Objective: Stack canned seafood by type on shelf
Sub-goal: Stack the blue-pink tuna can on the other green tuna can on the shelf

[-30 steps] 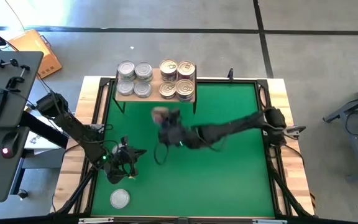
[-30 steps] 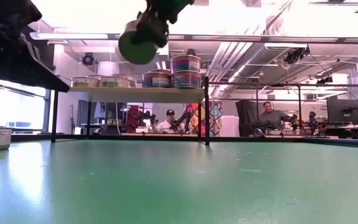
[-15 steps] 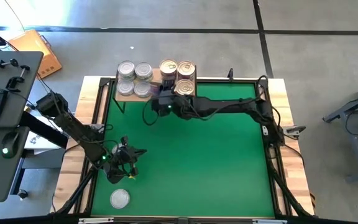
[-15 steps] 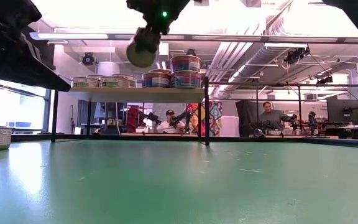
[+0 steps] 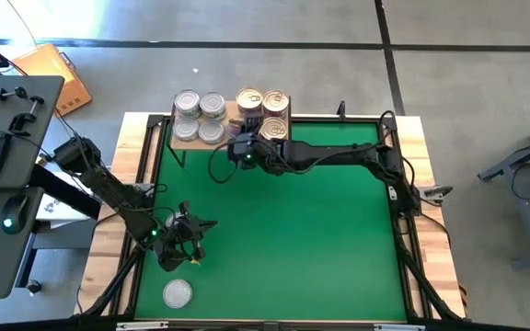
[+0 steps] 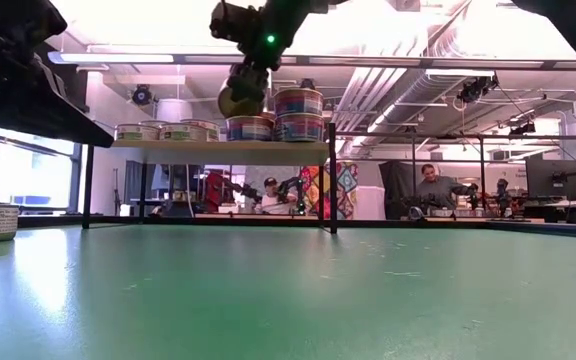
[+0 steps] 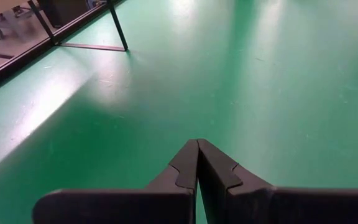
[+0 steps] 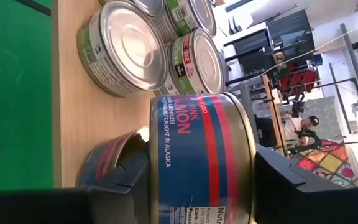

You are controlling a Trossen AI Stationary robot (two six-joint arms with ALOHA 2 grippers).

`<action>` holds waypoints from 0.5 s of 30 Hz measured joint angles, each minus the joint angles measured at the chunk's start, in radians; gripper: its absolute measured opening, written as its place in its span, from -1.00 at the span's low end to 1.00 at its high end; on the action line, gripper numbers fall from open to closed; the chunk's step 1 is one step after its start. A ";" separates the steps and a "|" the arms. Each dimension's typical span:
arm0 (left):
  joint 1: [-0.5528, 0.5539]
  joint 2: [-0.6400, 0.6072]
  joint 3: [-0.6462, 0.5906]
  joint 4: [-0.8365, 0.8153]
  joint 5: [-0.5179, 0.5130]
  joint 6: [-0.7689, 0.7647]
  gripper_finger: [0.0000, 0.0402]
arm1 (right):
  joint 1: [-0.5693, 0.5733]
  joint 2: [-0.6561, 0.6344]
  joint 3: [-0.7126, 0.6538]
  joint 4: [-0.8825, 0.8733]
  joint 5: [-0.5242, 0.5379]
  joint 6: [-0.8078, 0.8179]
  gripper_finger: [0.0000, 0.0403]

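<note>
The shelf (image 5: 230,135), a light-wood board on thin black legs, stands at the mat's far edge. On it sit silver-lidded tins (image 5: 199,117) in a left group and gold-lidded, blue-and-red salmon tins (image 5: 263,103) stacked right. One salmon can (image 8: 197,158) hangs over the board, seemingly unseated. A lone silver tin (image 5: 178,293) lies near the front-left corner

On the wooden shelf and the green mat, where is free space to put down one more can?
The light-wood shelf is crowded: silver-lidded tins left, gold-lidded tins right, right gripper holding a salmon can above them. The green mat between both arms is bare.
</note>
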 joint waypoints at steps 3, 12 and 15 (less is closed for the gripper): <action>0.000 0.000 0.000 0.000 0.000 0.000 -1.00 | 0.000 0.000 0.000 -0.004 0.000 -0.003 -0.12; 0.000 0.000 0.000 0.000 0.002 0.000 -1.00 | 0.001 0.000 0.000 -0.011 -0.006 -0.027 0.32; 0.000 0.000 0.000 0.000 0.002 -0.001 -1.00 | 0.001 0.000 0.000 -0.016 -0.019 -0.046 0.37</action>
